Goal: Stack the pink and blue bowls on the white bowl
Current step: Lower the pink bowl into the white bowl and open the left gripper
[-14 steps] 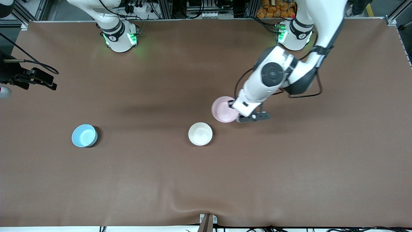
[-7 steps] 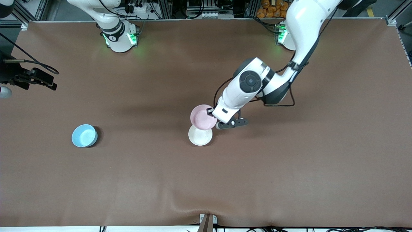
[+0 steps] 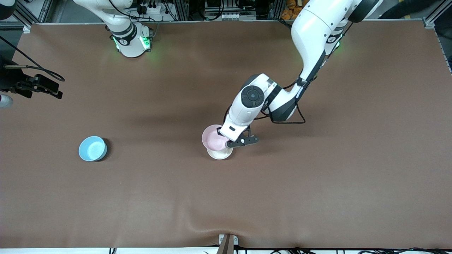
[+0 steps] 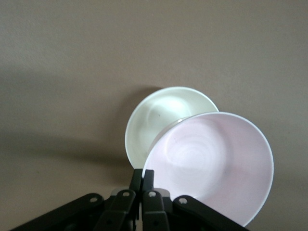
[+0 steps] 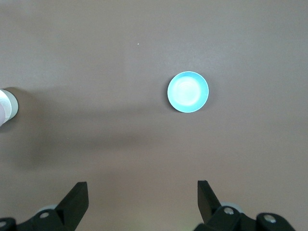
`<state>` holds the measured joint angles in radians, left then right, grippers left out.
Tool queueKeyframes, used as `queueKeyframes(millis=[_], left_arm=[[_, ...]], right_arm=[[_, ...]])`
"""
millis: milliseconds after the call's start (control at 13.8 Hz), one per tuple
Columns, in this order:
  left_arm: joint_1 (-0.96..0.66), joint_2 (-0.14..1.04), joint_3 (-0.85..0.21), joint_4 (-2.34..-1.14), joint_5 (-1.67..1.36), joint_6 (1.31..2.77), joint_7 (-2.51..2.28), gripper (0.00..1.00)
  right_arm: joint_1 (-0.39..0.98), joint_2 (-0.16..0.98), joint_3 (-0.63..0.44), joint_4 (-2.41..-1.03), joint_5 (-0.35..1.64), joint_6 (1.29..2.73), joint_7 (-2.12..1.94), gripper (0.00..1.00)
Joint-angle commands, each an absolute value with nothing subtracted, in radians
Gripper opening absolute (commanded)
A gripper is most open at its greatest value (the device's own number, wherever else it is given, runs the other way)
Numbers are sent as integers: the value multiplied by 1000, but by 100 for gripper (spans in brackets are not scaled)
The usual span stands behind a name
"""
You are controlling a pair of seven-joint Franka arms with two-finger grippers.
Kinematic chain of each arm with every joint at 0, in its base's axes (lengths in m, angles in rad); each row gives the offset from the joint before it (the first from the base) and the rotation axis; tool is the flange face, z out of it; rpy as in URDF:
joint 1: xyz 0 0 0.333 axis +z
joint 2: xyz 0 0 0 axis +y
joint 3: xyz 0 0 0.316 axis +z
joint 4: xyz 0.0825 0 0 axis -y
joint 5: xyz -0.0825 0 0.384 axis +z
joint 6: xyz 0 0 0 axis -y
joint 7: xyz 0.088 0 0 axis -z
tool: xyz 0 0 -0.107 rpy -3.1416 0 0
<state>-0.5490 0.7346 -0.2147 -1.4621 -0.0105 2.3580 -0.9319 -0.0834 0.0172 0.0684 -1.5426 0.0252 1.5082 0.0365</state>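
The pale pink bowl (image 3: 213, 138) hangs tilted over the white bowl (image 3: 219, 154) and covers most of it. My left gripper (image 3: 227, 141) is shut on the pink bowl's rim. In the left wrist view the gripper (image 4: 143, 176) pinches that rim, with the pink bowl (image 4: 214, 163) overlapping the white bowl (image 4: 154, 126) below. The blue bowl (image 3: 92, 148) sits alone toward the right arm's end of the table. My right gripper (image 5: 142, 195) is open high above the table, with the blue bowl (image 5: 188, 92) far below it.
My black right gripper, with its cables, hangs above the right arm's end of the table. A small bracket (image 3: 227, 242) stands at the table edge nearest the front camera. The brown table (image 3: 317, 183) has a wrinkle near that edge.
My left arm has carried the pink bowl from beside the white bowl to over it, toward the right arm's end. The right arm has not moved.
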Motion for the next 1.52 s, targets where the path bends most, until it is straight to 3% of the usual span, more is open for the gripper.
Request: queueKeyframes(millis=[0,722,795,867,1084,1228,1445], left_arm=[[-548,765,-209,-1431,12,2394,-939,0],[-546,808,-207,-1430,12,2441,-939,0],[-546,810,-207,-1422,11,2441,-949,33],[-546,807,-207,-1420,3,2441,-966,99],[-529,721,-207,-1424,14,2398,-962,100],[-474,591,-209,-1427,17,2243,-913,100],[-362,384,-213,-1430,3,1941,-748,100]], right_arm=[[-84,23,74,-1531,14,1499,37,100],[-101,58,71,-1534,11,1474,28,100],[-112,72,69,-1534,3,1468,29,100],[-126,90,69,-1534,0,1463,28,100],[-178,155,69,-1535,-2,1473,15,100],[-201,196,69,-1558,-12,1509,-20,100],[-261,216,69,-1670,-21,1678,-151,100]])
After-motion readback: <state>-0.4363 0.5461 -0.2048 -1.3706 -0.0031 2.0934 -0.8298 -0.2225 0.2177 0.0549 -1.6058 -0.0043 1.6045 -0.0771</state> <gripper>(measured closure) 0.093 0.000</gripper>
